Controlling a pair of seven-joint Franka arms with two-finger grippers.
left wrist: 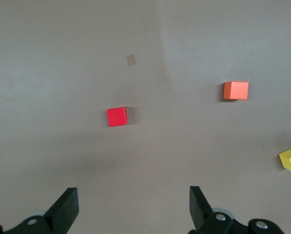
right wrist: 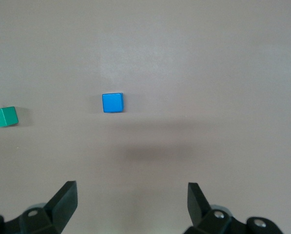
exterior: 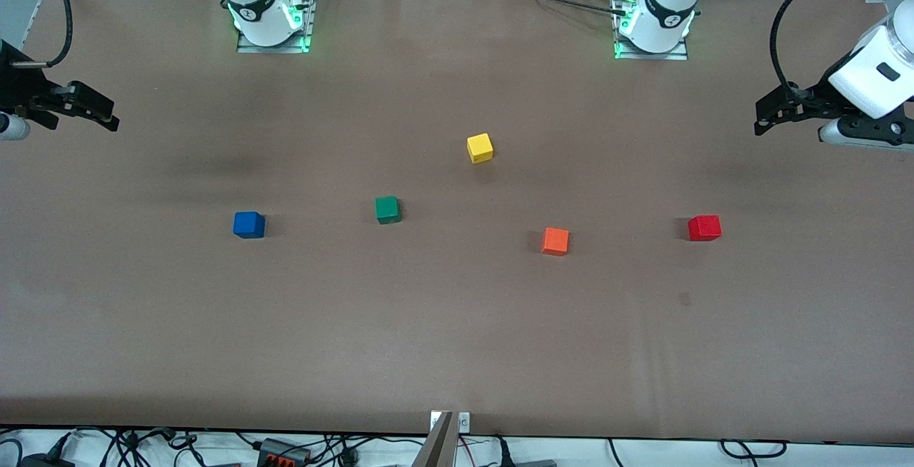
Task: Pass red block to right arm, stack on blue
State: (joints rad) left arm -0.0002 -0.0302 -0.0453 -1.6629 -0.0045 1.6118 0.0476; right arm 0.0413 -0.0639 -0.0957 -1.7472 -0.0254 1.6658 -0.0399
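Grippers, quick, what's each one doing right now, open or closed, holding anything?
Left gripper: open, empty, up over the left arm's end of the table.
Right gripper: open, empty, up over the right arm's end.

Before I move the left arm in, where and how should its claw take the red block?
Come straight down on the red block and close on two opposite side faces. It sits flat and alone, the orange block well apart, so any pair is free. The left claw hangs open, up at that end of the table.
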